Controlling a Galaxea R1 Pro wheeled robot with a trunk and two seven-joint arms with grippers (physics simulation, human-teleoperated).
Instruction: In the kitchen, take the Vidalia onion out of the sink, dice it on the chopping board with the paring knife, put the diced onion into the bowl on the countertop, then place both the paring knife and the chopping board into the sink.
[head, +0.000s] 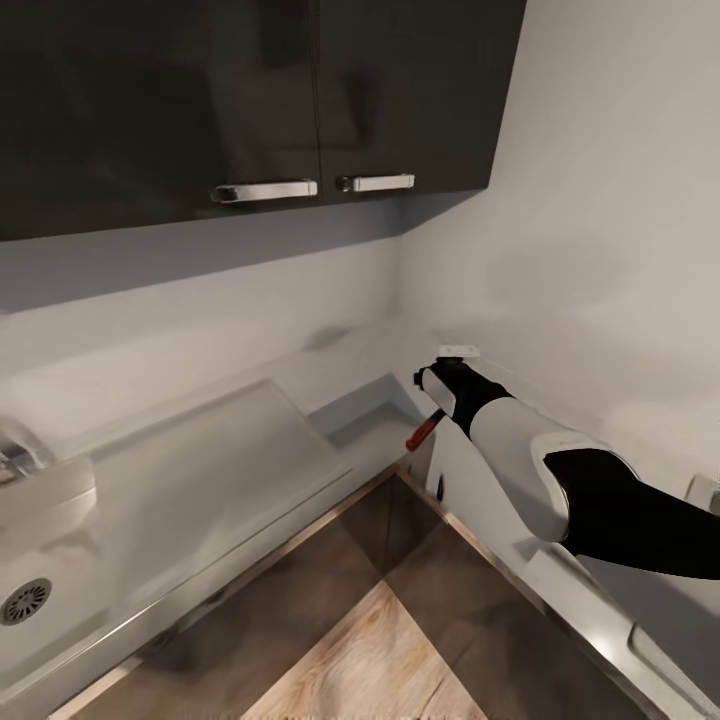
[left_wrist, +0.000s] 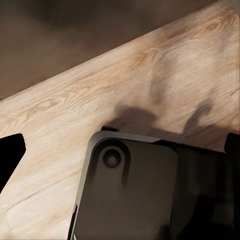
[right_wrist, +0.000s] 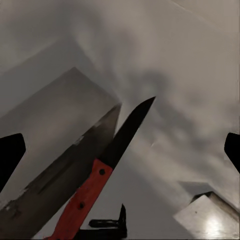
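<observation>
With the short dark-bladed, red-handled paring knife (head: 424, 432) over the smooth grey counter (head: 330, 365), the right gripper (head: 432, 384) is open, not clamped on it (steel sink (head: 60, 560) lies well apart); sink placement seems pending.

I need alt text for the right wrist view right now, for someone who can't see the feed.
A paring knife with a dark pointed blade and red handle juts out over the pale grey countertop, its reflection or shadow spread alongside the blade. The dark tips of the right gripper's fingers sit at both edges of the frame.
</observation>
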